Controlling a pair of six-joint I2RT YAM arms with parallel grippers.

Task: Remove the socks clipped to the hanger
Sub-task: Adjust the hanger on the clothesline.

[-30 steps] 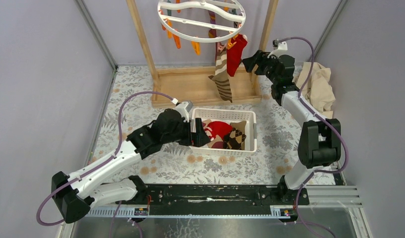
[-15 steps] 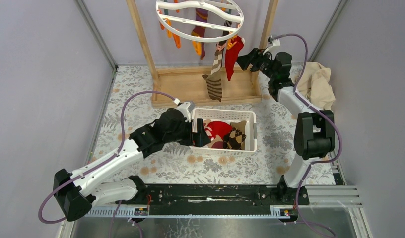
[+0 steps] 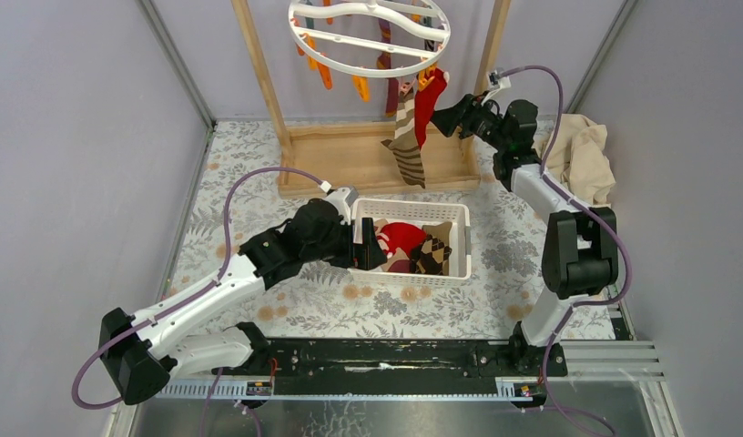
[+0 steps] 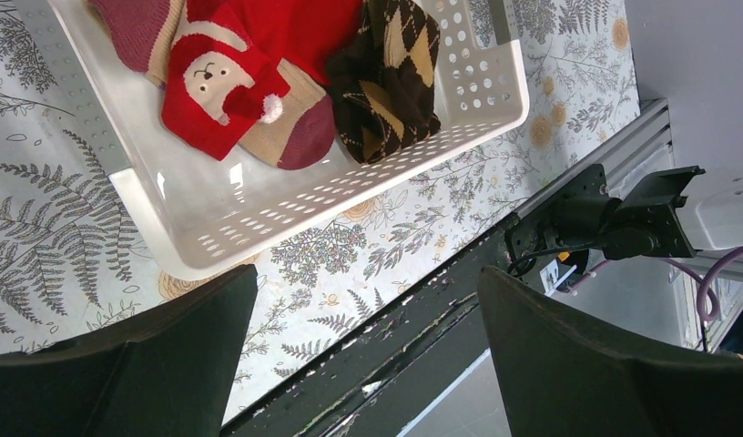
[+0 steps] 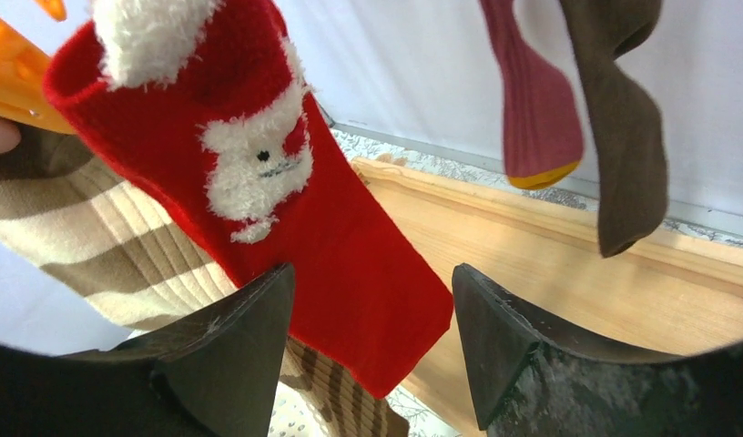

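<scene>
Right tool (image 3: 441, 118), jaws apart, flanks a clipped red sock (image 3: 429, 102) at upper centre; some socks (image 3: 402, 238) lie in the basket (image 3: 413, 278), several remain on the hanger (image 3: 363, 71).

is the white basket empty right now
No, the white basket holds a red sock with a white figure and a brown argyle sock.

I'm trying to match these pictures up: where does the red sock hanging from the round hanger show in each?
Top external: the hanging red sock is upper middle, under the hanger's right edge.
Left wrist: not in it; another red sock lies in the basket.
Right wrist: the sock is left of centre, large.
Shared landmark: the brown-striped sock beside it.
</scene>
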